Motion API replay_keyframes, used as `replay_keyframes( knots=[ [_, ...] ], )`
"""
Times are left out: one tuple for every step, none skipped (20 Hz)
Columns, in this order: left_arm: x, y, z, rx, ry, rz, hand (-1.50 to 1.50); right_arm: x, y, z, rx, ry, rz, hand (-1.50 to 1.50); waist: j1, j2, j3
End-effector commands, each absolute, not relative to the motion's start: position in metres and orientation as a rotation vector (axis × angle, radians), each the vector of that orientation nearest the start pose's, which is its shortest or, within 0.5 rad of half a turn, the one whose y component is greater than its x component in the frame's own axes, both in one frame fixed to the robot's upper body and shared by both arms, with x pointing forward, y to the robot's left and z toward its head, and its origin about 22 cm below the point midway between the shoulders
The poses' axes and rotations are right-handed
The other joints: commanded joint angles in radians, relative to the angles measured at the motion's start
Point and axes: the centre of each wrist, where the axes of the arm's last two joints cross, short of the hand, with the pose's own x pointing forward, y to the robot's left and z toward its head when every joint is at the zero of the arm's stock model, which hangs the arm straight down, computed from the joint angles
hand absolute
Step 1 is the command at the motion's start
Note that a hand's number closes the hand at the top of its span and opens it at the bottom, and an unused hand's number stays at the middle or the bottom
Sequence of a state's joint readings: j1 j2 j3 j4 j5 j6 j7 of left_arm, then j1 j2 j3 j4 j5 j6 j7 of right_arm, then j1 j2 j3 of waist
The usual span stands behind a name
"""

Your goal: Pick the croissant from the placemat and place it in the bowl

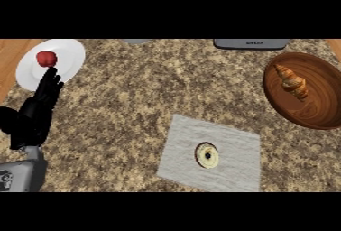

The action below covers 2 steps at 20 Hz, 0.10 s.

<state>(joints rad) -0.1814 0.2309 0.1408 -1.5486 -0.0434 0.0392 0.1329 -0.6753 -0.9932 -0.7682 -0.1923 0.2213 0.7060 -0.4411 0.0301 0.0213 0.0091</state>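
Note:
A golden croissant (292, 82) lies inside the wooden bowl (313, 113) at the right edge of the counter. The grey placemat (233, 167) sits at the lower middle and bears a small pale ring-shaped pastry (208, 155). My left hand (39, 113) rests at the left edge, fingers straight and pointing up toward the white plate, holding nothing. My right hand does not show in the head view.
A white plate (66, 56) at the upper left carries a red fruit (46, 58). A grey appliance (250, 43) stands at the back edge. Speckled counter spreads between the plate, placemat and bowl.

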Motion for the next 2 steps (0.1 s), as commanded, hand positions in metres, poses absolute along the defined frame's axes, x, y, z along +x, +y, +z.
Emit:
replay_keyframes(
  knots=[
    [0.284,0.288,0.053,0.312,-1.598,-0.079,0.0,0.245,-0.596,0.131,-0.077,-1.729,0.0,-1.5,-0.006,-0.001,0.001],
    [0.28,0.295,0.063,0.291,-1.58,-0.087,0.0,0.236,-0.604,0.142,-0.079,-1.737,0.003,-1.5,-0.001,-0.006,0.001]
  ],
)
